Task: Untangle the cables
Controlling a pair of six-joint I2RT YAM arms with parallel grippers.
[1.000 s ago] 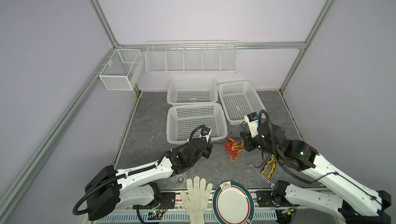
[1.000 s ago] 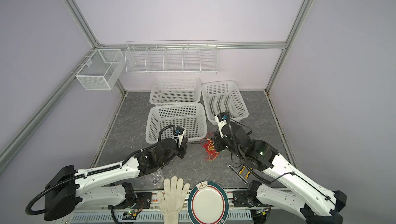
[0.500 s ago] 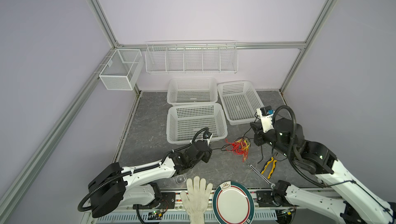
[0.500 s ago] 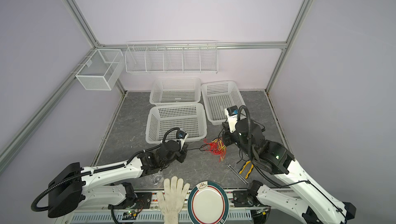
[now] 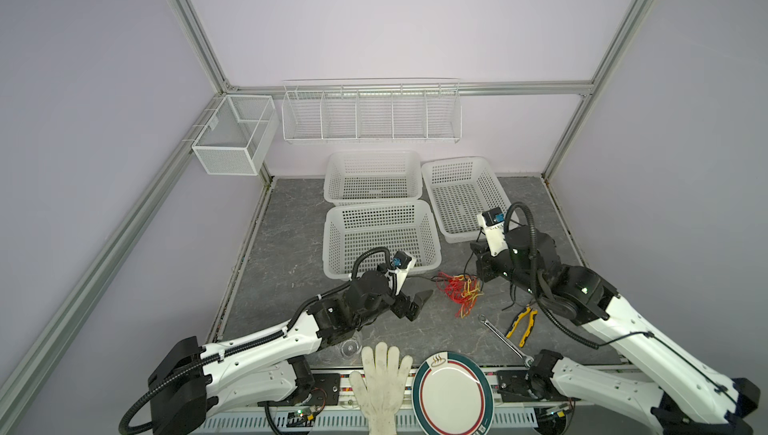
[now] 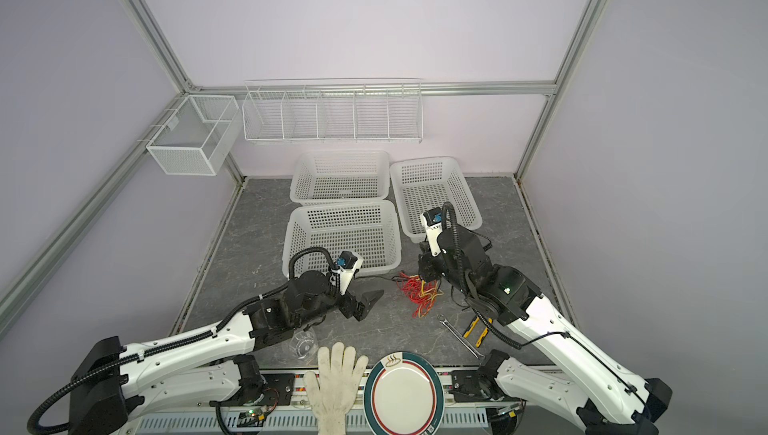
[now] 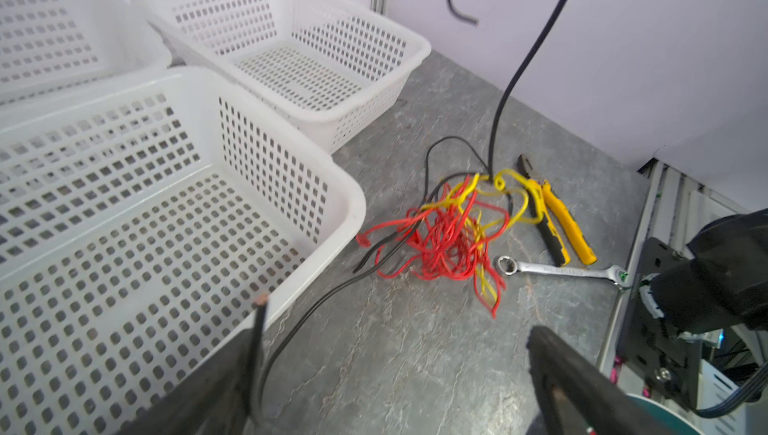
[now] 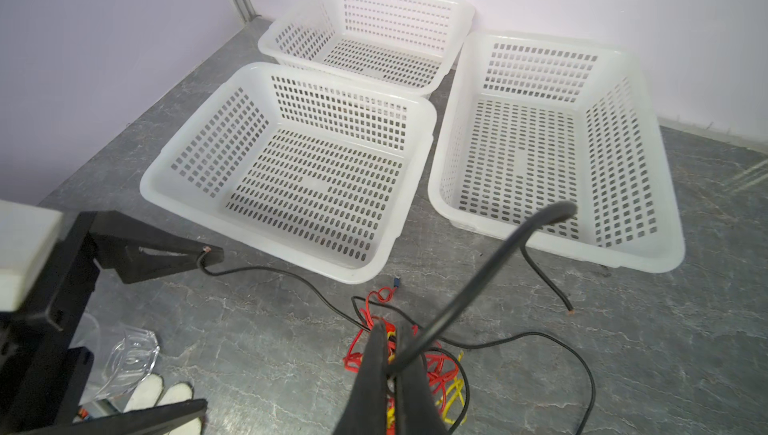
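Light, limp cables (image 7: 449,237) (snag-prone): right pincer (image 8: 390,329) clamps the black cable (image 7: 505,92); left pincer (image 5: 420,306) gapes; grab the end beside it.

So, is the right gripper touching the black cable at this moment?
Touching. The right wrist view shows the right gripper shut, with the black cable pinched between its two fingers and rising out from them.
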